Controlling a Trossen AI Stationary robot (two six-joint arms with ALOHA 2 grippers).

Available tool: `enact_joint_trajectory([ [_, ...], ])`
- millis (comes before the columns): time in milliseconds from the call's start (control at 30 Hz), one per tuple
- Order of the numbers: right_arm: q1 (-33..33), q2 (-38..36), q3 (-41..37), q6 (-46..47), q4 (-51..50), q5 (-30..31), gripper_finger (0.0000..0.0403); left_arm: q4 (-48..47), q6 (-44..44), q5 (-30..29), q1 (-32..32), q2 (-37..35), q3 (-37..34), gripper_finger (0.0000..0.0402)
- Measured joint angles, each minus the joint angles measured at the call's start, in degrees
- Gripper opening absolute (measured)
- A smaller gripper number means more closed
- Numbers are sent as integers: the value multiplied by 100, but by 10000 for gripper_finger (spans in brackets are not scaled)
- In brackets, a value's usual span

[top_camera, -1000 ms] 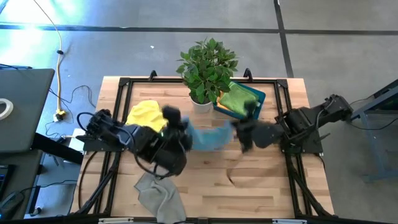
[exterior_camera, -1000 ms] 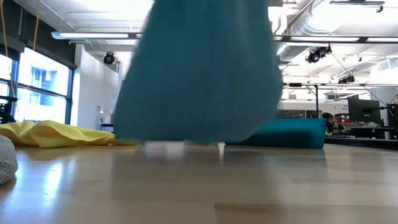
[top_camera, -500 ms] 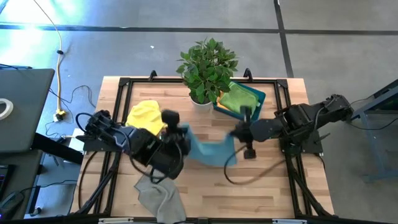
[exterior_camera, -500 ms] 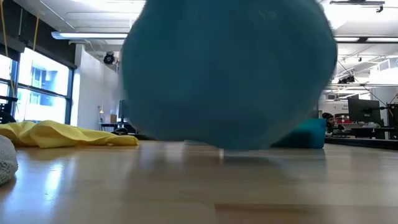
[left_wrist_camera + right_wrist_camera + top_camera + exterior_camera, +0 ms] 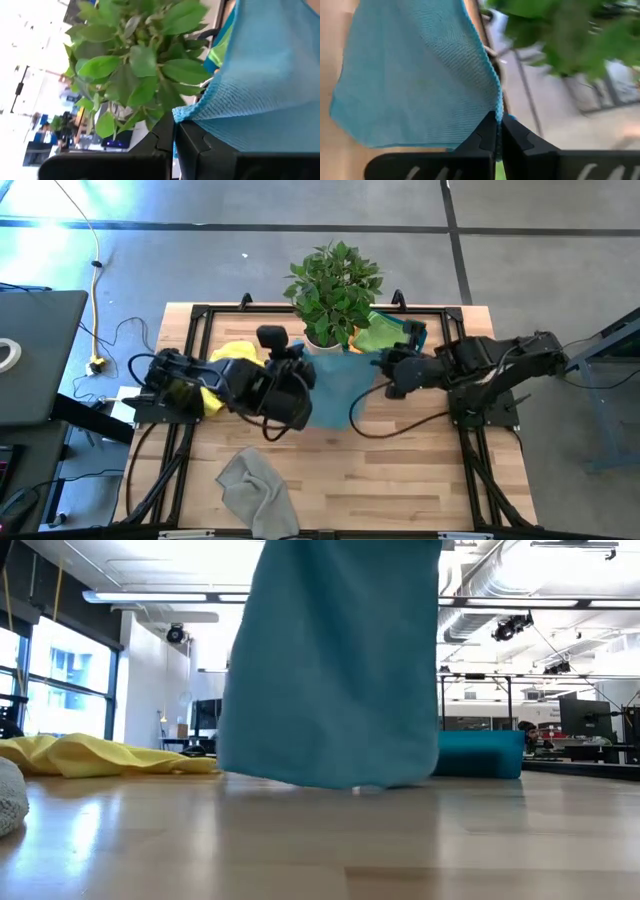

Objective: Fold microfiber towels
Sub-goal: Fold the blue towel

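Slack is being taken out of the blue towel: already hanging spread a moment ago, it is now being held flat above the table, corners pinched by the left gripper and right gripper, ready for folding.

Light blue towel, fine ribbed weave; yellow towel; grey towel; green towel; teal bin; pale wood desk.
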Motion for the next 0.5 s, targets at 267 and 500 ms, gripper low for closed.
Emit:
enact_joint_trajectory([
  [267,-496,0,-3,-8,-217,535,0,0,121,-26,385,-113,2,0],
  [500,-356,1,-7,892,-773,-789,0,-1,-483,1567,100,-125,2,0],
])
